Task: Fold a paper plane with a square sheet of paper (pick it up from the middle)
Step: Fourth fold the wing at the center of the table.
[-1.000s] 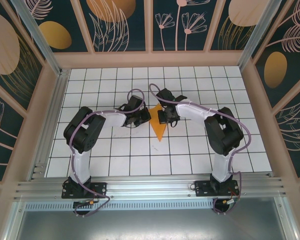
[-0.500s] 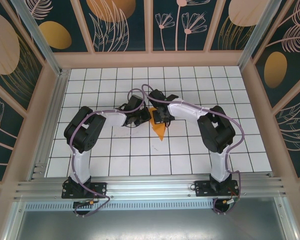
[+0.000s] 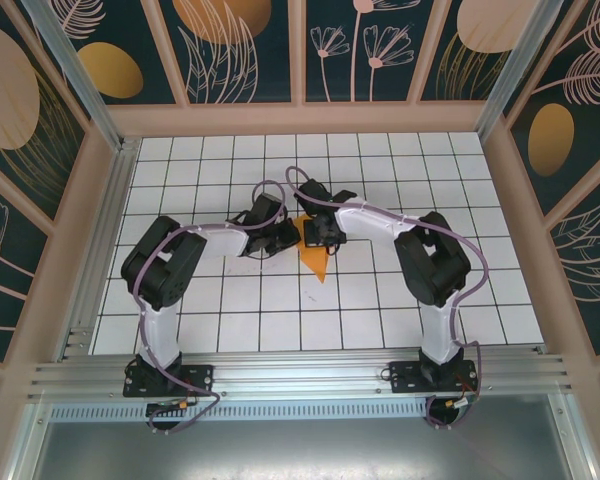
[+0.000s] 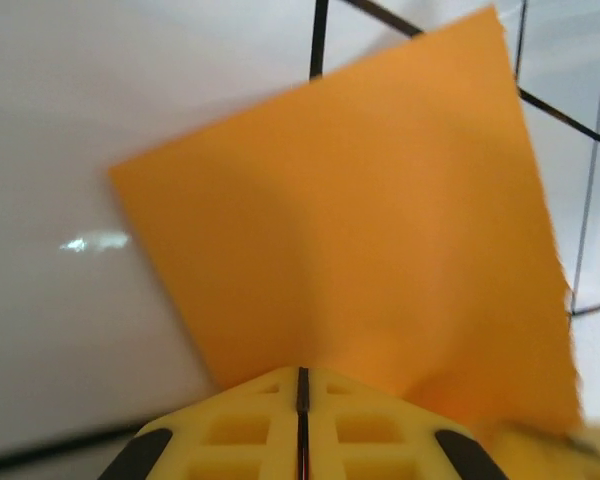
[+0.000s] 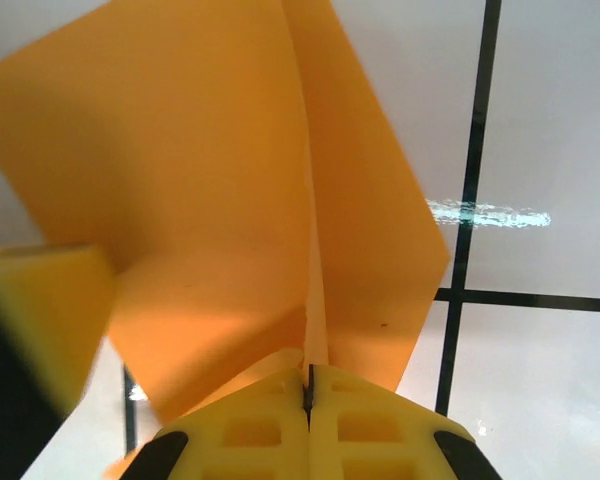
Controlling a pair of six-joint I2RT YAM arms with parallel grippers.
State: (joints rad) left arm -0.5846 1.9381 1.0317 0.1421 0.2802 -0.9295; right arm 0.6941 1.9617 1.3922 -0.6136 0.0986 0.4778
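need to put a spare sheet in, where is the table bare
Free: the near tile rows between the folded orange paper and the arm bases, the far rows under the back wall, and the left and right edge columns of the table. Crowded: the middle, where the left gripper and right gripper meet, only the right one shut on the paper.

Bright, glare on tiles [image 5: 490,213], blurred close-ups

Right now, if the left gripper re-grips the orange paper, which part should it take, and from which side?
Likely the flat flap of the paper on the side of the left gripper, pinched at its edge, coming in level from the left. It spreads broad and smooth there, while the right gripper clamps the raised centre crease.
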